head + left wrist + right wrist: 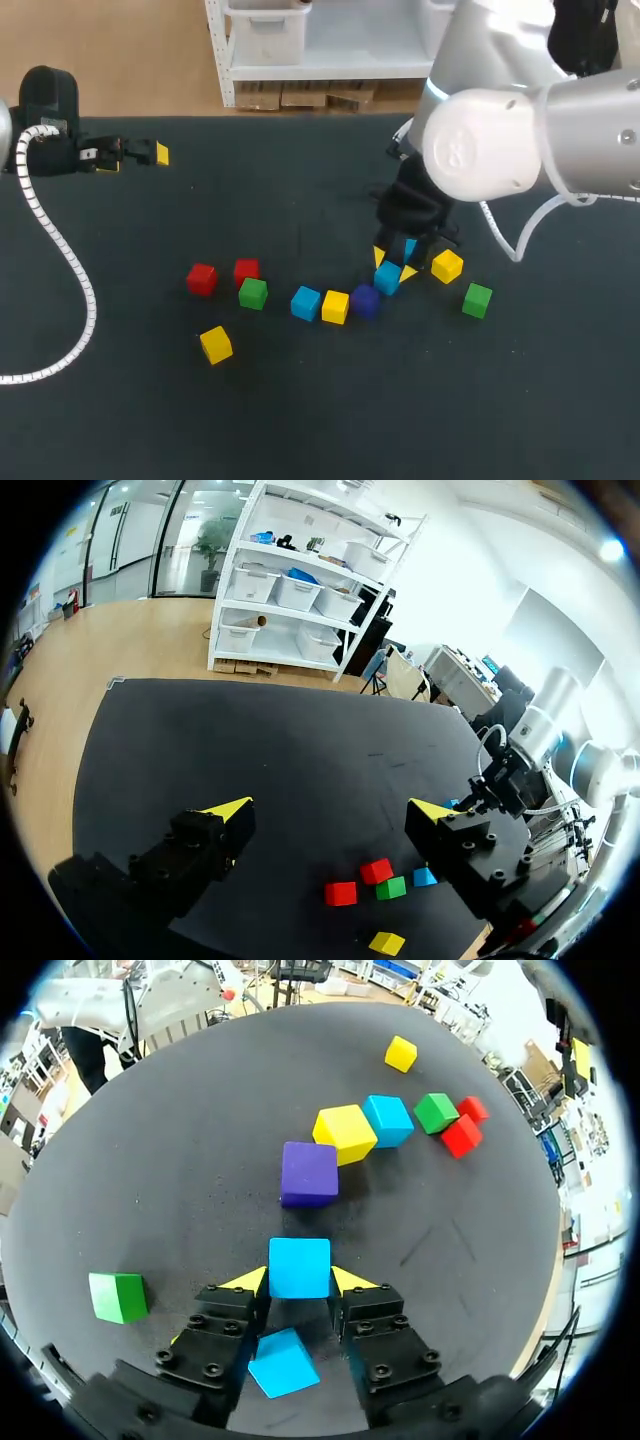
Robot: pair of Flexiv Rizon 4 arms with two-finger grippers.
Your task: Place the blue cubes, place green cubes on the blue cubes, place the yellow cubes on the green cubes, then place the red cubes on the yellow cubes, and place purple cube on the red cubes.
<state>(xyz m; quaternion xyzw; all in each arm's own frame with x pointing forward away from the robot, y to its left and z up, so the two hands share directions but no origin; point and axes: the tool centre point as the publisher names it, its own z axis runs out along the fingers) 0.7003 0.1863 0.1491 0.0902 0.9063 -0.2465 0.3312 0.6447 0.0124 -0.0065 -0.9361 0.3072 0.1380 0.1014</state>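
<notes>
Two fingers of the left gripper [331,810] are held wide apart, with nothing between them. Further right, one blue cube [299,1267] is clamped between the yellow tips of the right gripper [299,1281], near the purple cube [308,1172]. A second blue cube [283,1363] is seen under that gripper.

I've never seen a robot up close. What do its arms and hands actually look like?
The right arm is thick, rounded, glossy silver-white, with a thin white cable looping off it. The left hand and right hand are blocky black, each with two fingers ending in bright yellow wedge tips. A white ribbed hose runs to the left one.
</notes>
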